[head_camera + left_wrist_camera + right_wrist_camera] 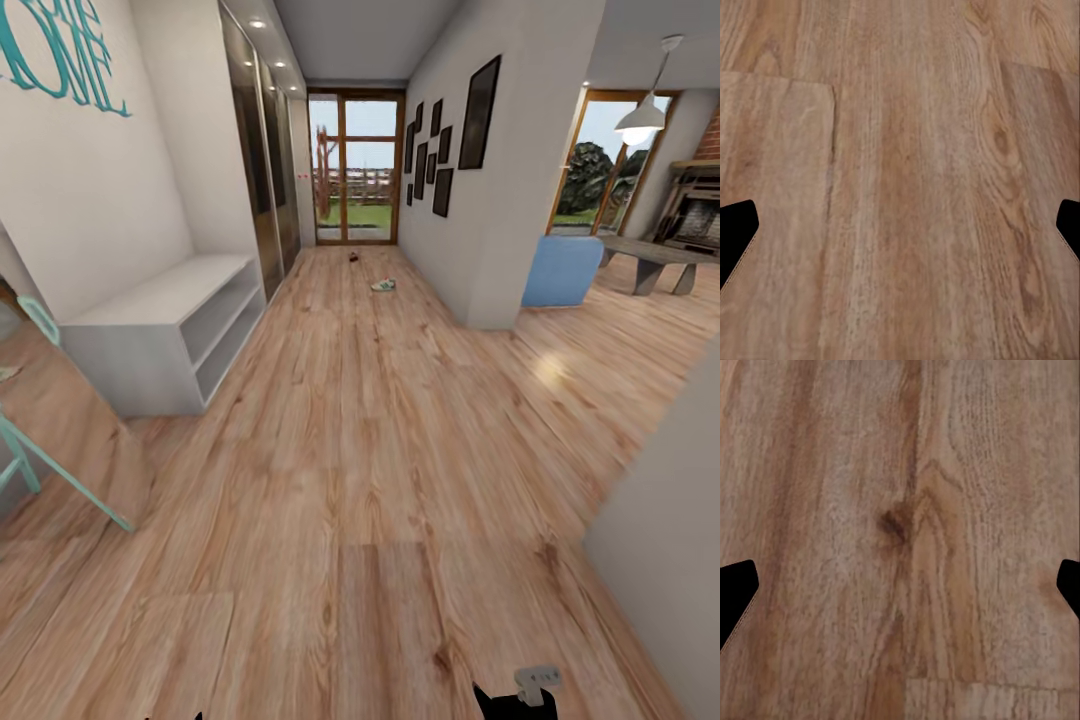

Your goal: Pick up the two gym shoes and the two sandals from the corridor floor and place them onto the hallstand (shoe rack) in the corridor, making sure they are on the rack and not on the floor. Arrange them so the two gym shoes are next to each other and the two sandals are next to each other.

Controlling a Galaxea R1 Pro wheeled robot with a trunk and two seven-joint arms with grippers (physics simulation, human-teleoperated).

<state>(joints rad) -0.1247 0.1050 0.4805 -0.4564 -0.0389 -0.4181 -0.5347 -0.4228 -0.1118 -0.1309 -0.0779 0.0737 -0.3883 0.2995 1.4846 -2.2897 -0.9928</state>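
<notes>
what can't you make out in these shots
- Far shoes, head view: a pale gym shoe and a dark speck beyond it on the floor are too small to identify in detail or count.
- Right pincer and left pincer: fingers cut off by the wrist-view edges, only dark tips show.

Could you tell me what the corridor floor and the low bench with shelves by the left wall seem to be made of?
The floor looks like light brown wood-plank laminate: long boards with grain and knots, and a slight sheen. The bench looks like painted board or laminate, matte pale grey: flat, even panels with no grain. As renders, neither is certain.
</notes>
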